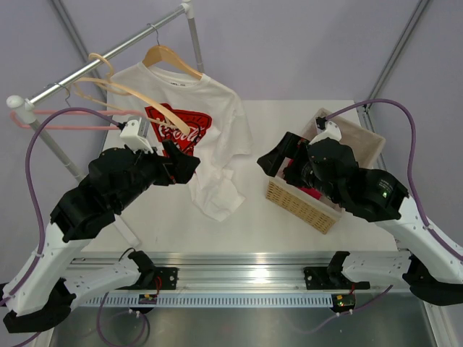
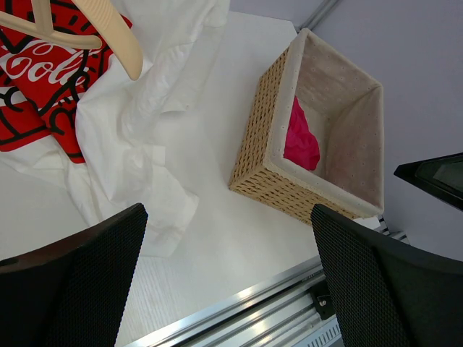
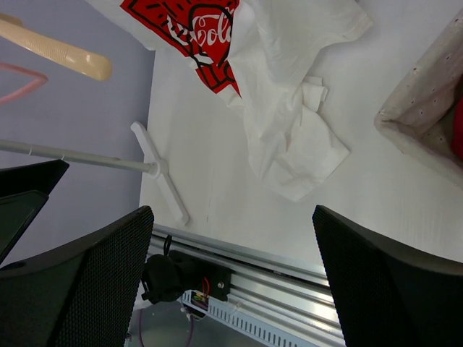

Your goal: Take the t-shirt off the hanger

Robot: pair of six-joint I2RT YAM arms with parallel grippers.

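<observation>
Left jaws, seen from the wrist, stand wide apart with nothing between them, above the bare surface (image 2: 217, 181) just beside the crumpled hem of the shirt (image 2: 137, 144). Right jaws are likewise spread and empty, held over the surface between the shirt and the basket (image 1: 300, 204). The shirt hangs by its neck from the wooden hanger (image 1: 171, 56), whose hook sits on the slanted rail (image 1: 108, 53). Its logo side faces up and its lower part lies bunched on the surface. A second, bare wooden hanger (image 1: 134, 92) hangs left of it, overlapping the shirt's shoulder, with a pink hanger (image 1: 69, 113) further left. A red cloth (image 2: 300, 141) lies in the basket.
</observation>
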